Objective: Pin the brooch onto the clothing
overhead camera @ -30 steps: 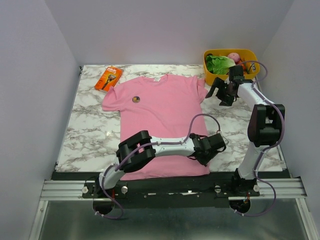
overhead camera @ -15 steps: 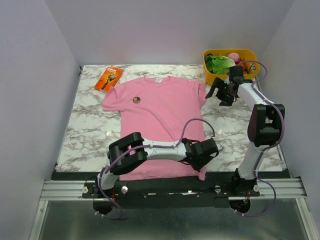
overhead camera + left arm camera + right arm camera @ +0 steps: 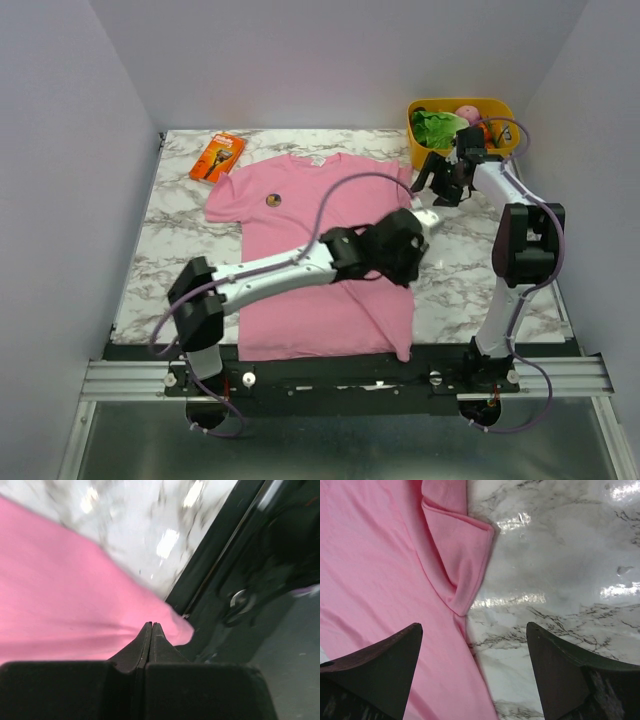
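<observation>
The pink T-shirt [image 3: 300, 230] lies flat on the marble table. The brooch [image 3: 273, 200], a tiny dark disc, sits on its chest area towards the left sleeve. My left gripper [image 3: 398, 262] is over the shirt's right side. In the left wrist view its jaws [image 3: 151, 625] are shut, with pink fabric [image 3: 60, 605] lying below the tips. My right gripper [image 3: 432, 185] hovers open over the shirt's right sleeve [image 3: 460, 565]. In the right wrist view it [image 3: 475, 645] is open and empty, straddling the shirt's edge. The brooch is out of both wrist views.
An orange rectangular package [image 3: 217, 156] lies at the back left. A yellow bin [image 3: 500, 108] with lettuce [image 3: 438, 127] and other produce stands at the back right, just behind my right gripper. The table's black front rail [image 3: 235, 555] shows in the left wrist view.
My left arm has swung from the shirt's near right hem up to its right side and stretched out. The shirt's lower right edge has drawn inward. My right gripper has barely moved.
</observation>
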Tool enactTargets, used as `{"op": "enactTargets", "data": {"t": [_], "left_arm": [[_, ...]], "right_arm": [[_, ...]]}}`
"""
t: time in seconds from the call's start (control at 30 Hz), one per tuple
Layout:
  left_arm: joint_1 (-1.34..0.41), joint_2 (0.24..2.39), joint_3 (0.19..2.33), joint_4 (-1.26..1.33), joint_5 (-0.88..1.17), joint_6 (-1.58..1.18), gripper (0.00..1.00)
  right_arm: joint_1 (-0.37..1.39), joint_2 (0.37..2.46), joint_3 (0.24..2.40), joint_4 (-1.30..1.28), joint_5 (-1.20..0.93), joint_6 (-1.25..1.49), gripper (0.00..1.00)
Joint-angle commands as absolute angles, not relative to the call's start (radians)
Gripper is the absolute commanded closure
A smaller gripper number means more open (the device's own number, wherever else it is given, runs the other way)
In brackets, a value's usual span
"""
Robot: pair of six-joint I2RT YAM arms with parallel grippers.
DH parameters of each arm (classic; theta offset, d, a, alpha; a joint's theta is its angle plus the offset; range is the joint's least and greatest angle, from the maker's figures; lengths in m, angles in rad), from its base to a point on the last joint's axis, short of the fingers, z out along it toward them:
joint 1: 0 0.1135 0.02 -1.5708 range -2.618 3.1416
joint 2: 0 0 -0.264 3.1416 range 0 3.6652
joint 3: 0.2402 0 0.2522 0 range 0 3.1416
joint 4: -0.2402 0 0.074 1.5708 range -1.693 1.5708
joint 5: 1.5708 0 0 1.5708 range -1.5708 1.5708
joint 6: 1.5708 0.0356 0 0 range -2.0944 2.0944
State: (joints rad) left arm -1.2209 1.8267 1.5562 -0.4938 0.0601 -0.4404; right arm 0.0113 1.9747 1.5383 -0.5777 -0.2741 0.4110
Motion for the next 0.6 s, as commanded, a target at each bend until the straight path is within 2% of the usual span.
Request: {"op": "enactTargets", "data": {"t": [0.0, 0.03, 0.1, 0.23, 0.27, 0.37, 0.43, 0.57], "left_arm": [[-0.999, 1.639, 1.493, -0.375, 0.116, -0.563, 1.00], [-0.959, 1.579, 1.430, -0.348, 0.136, -0.583, 1.00], [-0.856, 1.525, 1.372, -0.304, 0.140, -0.621, 0.98], [-0.750, 1.439, 1.296, -0.331, 0.115, -0.607, 0.87], [-0.736, 1.428, 1.283, -0.333, 0.117, -0.604, 0.80], [-0.696, 1.387, 1.227, -0.330, 0.124, -0.600, 0.68], [-0.677, 1.365, 1.194, -0.327, 0.129, -0.601, 0.65], [-0.661, 1.338, 1.149, -0.322, 0.138, -0.600, 0.51]], "right_arm": [[0.017, 2.031, 1.615, -0.580, -0.313, 0.411, 0.20], [0.020, 2.051, 1.629, -0.581, -0.319, 0.413, 0.28], [0.034, 2.075, 1.672, -0.583, -0.322, 0.422, 0.37], [0.067, 2.140, 1.775, -0.609, -0.305, 0.437, 0.64], [0.081, 2.170, 1.799, -0.632, -0.299, 0.437, 0.67], [0.100, 2.232, 1.879, -0.667, -0.278, 0.449, 0.78], [0.106, 2.261, 1.936, -0.698, -0.237, 0.462, 0.86], [0.109, 2.322, 1.991, -0.762, -0.206, 0.482, 0.95]]}}
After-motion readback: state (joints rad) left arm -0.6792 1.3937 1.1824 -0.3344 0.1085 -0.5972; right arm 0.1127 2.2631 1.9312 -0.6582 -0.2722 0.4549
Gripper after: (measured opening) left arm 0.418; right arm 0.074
